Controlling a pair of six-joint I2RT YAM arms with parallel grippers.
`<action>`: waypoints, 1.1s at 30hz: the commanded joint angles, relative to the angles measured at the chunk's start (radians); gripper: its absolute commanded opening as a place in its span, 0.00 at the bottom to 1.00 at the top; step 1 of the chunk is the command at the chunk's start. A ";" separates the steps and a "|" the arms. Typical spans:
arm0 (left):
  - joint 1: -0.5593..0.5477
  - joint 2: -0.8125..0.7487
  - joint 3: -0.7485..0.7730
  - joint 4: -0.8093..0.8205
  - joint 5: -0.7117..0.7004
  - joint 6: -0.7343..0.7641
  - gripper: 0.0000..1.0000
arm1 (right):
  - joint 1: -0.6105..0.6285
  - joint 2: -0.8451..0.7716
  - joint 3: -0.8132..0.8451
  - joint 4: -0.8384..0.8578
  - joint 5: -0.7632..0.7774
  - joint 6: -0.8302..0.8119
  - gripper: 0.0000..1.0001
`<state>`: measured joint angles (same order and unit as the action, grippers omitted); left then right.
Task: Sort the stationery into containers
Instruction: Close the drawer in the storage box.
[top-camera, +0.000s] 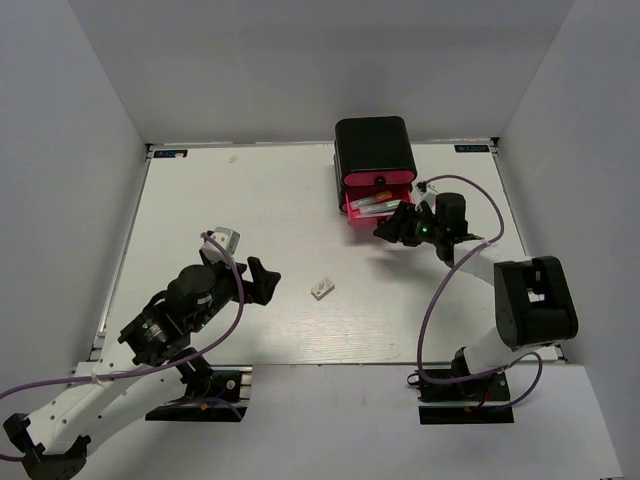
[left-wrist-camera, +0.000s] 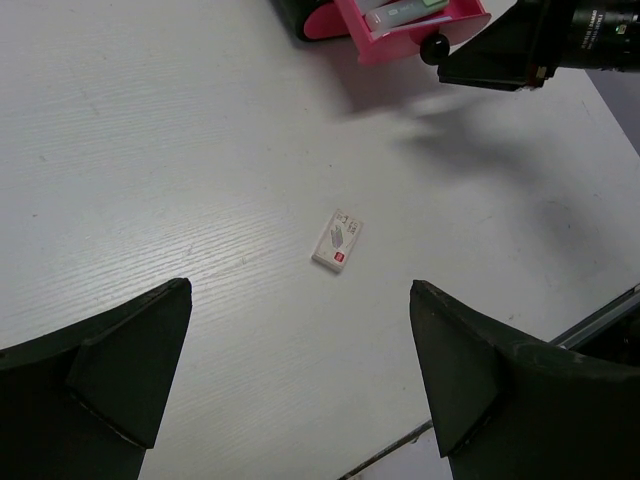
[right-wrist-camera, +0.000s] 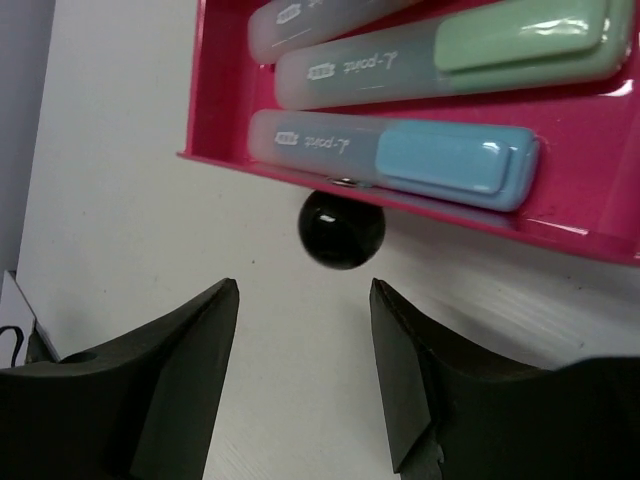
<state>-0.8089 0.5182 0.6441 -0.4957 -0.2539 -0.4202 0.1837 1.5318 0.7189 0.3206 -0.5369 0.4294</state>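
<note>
The black cabinet (top-camera: 374, 146) stands at the back of the table with pink drawers; the lowest drawer (top-camera: 377, 210) is pulled out. In the right wrist view this drawer (right-wrist-camera: 400, 190) holds pens: a light blue-capped pen (right-wrist-camera: 400, 155), a pale green-capped pen (right-wrist-camera: 450, 60) and one more above. Its black knob (right-wrist-camera: 342, 228) hangs just ahead of my right gripper (right-wrist-camera: 305, 300), which is open and empty. A small white eraser (top-camera: 322, 288) lies mid-table, also in the left wrist view (left-wrist-camera: 338, 241). My left gripper (top-camera: 258, 283) is open and empty, left of the eraser.
White walls enclose the table on three sides. The right arm's purple cable (top-camera: 440, 300) loops over the table's right part. The table's front edge (left-wrist-camera: 590, 320) runs close to my left gripper.
</note>
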 joint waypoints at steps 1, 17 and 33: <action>0.001 0.000 0.014 -0.007 -0.002 -0.006 1.00 | 0.006 0.031 0.045 0.064 0.055 0.040 0.61; 0.001 0.000 0.014 -0.007 -0.012 -0.006 1.00 | -0.003 0.087 0.019 0.268 0.094 0.057 0.40; 0.001 0.019 0.014 -0.007 -0.012 -0.006 1.00 | 0.005 0.168 0.132 0.330 0.114 0.081 0.22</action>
<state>-0.8089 0.5335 0.6441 -0.4973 -0.2543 -0.4202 0.1841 1.6794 0.7761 0.5575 -0.4393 0.5022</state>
